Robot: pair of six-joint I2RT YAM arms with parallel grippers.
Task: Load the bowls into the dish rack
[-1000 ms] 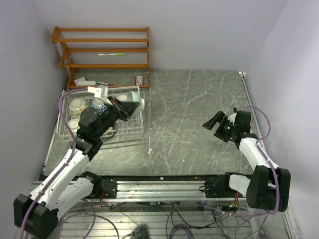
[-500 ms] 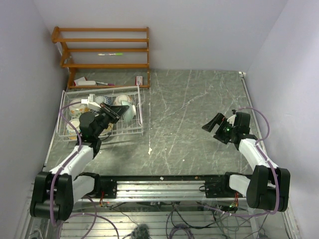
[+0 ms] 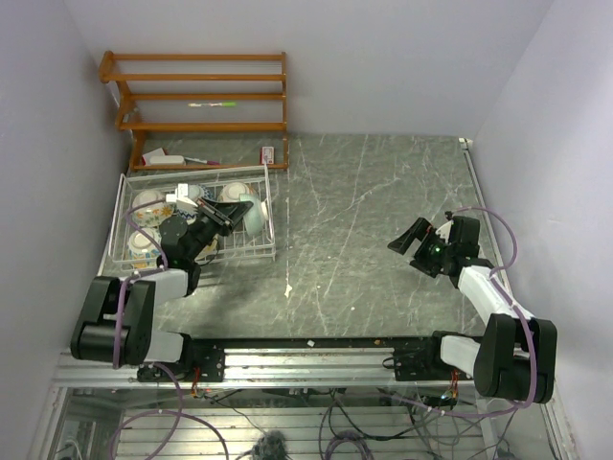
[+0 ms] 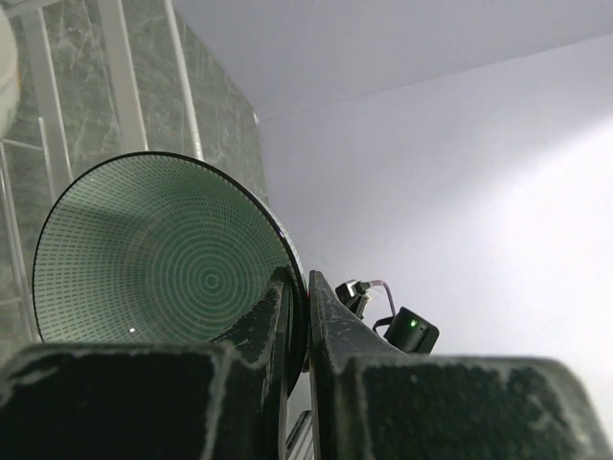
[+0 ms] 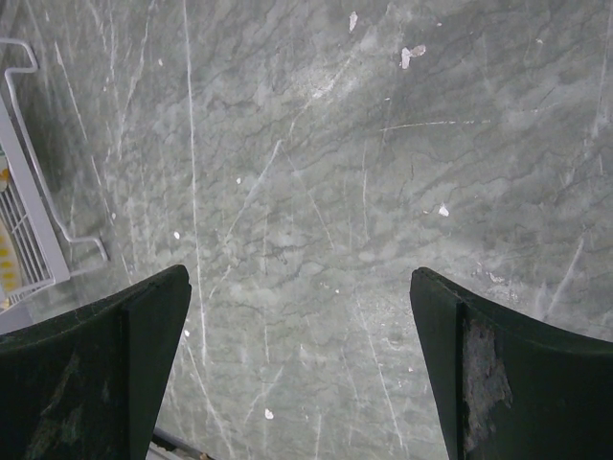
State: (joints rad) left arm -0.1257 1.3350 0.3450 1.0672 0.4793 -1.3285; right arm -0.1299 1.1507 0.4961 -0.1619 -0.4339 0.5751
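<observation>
1. The counter (image 3: 383, 192) shows no bowl lying loose on it, so loading looks close to finished.
2. The dish rack (image 3: 244, 255) sits at the far left of the counter, in front of the wooden shelf unit (image 3: 196, 96). It is the target of the step in hand, which I judge to be setting down the last bowl.
3. The left hand (image 3: 228, 213) reaches low over the rack's right part. The left wrist view shows its fingers (image 4: 278, 321) clenched on the rim of the pale teal bowl (image 4: 163, 249).
4. The right hand (image 3: 414, 236) hangs well apart over bare counter, its jaws spread wide and grasping nothing.
5. The teal bowl stands on edge, inside the rack's outline near its right wall. I cannot tell whether it touches the wires. The next move probably calls for lowering it until the rack bears it, then releasing and drawing back without tipping it.
6. At least three painted bowls (image 3: 147, 200) lie in the rack; the arm hides any others.
</observation>
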